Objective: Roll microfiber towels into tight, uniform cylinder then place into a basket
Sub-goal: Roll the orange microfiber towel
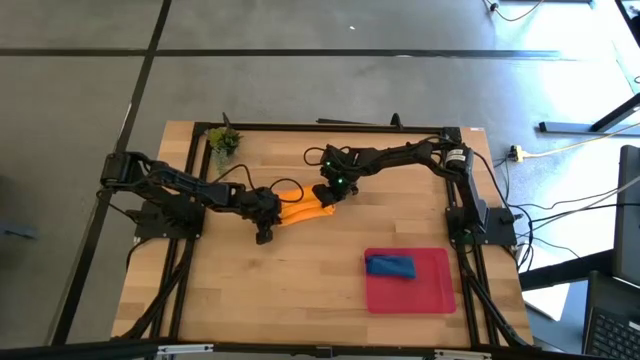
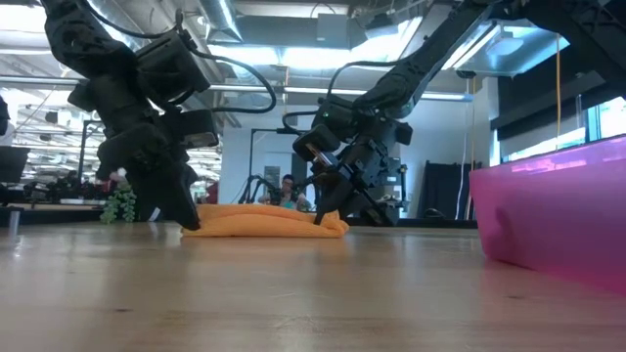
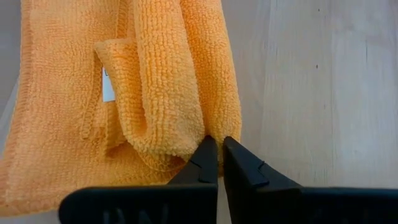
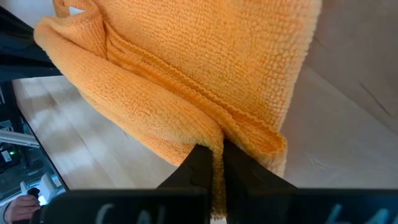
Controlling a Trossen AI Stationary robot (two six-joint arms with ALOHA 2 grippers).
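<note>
Your left gripper [image 1: 265, 236] was down on the table [image 1: 290, 290] near its middle, fingers [image 3: 208, 158] clenched on one end of the orange towel [image 1: 300, 210], and your right gripper [image 1: 328, 198] had its fingers [image 4: 202, 162] pinched tight on the other end, a fold of cloth caught between them! The orange towel lay bunched in a long, loose roll between the two grippers, resting flat on the wood. Over by the table's front right corner the blue towel [image 1: 390, 265] sat rolled inside the red basket [image 1: 430, 290], well apart from both arms.
</note>
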